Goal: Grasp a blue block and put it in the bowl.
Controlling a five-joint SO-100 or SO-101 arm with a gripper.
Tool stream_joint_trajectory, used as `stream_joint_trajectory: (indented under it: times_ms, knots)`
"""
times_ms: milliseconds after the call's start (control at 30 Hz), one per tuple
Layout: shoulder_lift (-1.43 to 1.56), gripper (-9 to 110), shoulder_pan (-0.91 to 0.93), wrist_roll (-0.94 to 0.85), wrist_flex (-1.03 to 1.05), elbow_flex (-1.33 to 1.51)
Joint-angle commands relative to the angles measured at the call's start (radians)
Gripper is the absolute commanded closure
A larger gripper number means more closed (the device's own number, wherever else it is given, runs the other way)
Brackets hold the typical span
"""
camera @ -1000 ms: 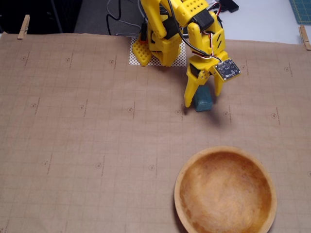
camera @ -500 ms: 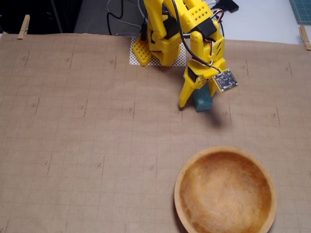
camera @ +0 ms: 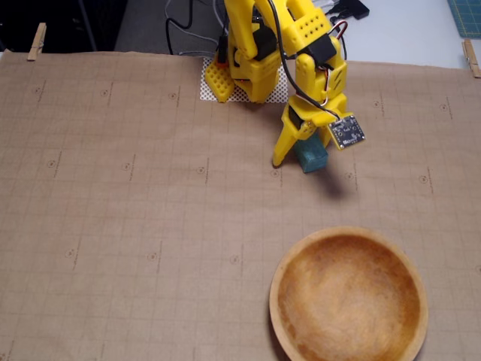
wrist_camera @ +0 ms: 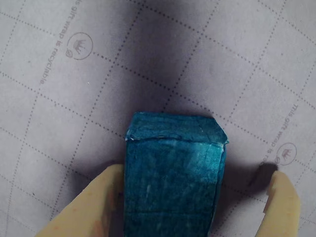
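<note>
The blue block [wrist_camera: 173, 182] is a small teal cuboid that stands on the paper-covered table between my two yellow fingers. In the wrist view the left finger [wrist_camera: 94, 202] lies against the block's side, while the right finger [wrist_camera: 284, 202] stands apart from it with a clear gap. My gripper [wrist_camera: 197, 175] is open around the block. In the fixed view the gripper [camera: 297, 154] points down at the block [camera: 311, 156] near the arm's base. The wooden bowl [camera: 275, 295] sits at the bottom right, empty, well away from the block.
The yellow arm's base [camera: 252, 53] stands at the table's top middle on a dotted mat. Brown gridded paper [camera: 135, 226] covers the table, held by clothespins [camera: 35, 41] at the top corners. Cables lie behind the base.
</note>
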Motion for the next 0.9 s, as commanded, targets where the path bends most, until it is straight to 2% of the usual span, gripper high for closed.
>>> stream_joint_trajectory:
  times_ms: [0, 100, 433, 667, 867]
  knots:
    - [-0.005, 66, -0.005, 0.002, -0.012, -0.057]
    - [-0.011, 67, -0.005, 0.002, -0.012, -0.058]
    - [-0.012, 89, -0.006, 0.002, -0.012, -0.063]
    - [-0.012, 100, -0.006, 0.0, -0.011, -0.064]
    - [-0.003, 103, -0.006, -0.002, -0.011, -0.064]
